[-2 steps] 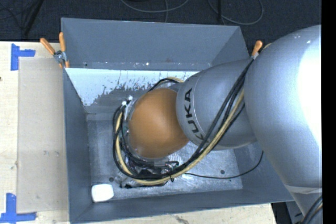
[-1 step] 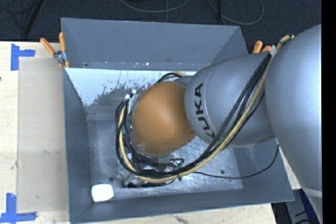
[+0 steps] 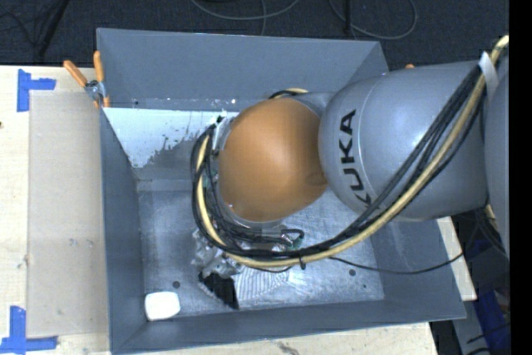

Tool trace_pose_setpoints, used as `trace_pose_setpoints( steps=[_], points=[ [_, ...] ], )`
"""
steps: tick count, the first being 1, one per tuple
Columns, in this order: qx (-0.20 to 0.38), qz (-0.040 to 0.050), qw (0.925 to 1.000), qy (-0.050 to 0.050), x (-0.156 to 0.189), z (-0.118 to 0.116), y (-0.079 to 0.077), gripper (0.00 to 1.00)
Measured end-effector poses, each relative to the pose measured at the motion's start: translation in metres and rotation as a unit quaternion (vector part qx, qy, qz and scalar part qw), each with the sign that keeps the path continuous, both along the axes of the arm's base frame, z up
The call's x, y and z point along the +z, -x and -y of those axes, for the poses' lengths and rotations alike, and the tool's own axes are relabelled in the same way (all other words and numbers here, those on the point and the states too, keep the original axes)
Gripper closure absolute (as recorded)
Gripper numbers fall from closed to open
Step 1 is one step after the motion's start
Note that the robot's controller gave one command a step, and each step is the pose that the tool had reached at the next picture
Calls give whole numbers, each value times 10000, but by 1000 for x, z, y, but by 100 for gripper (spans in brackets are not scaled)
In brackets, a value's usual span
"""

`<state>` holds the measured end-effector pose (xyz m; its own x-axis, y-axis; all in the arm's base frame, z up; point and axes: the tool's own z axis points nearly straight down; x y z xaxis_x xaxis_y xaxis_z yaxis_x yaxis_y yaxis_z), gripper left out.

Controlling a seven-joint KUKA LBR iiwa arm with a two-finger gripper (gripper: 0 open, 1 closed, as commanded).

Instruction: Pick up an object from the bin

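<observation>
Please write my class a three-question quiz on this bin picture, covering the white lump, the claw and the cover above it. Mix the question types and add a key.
1. True or false: the white rounded lump lies near the view's lower left corner of the bin.
2. Where is the claw relative to the lump? A) to the view's right of it, apart from it; B) pressed down on top of it; C) up at the back wall.
3. Fill in: the domed cover above the claw is ___ in colour.
Key: 1 true; 2 A; 3 orange.
</observation>
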<state>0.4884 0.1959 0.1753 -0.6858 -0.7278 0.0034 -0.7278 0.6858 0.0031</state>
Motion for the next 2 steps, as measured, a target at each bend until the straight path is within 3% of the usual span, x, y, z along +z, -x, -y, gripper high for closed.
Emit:
trace_pose_setpoints(
  steps=[1,2],
  points=[
    [3,37,10000,-10,41,3,-1,100],
    [2122,52,9772,-14,206,39,-23,100]
  ],
)
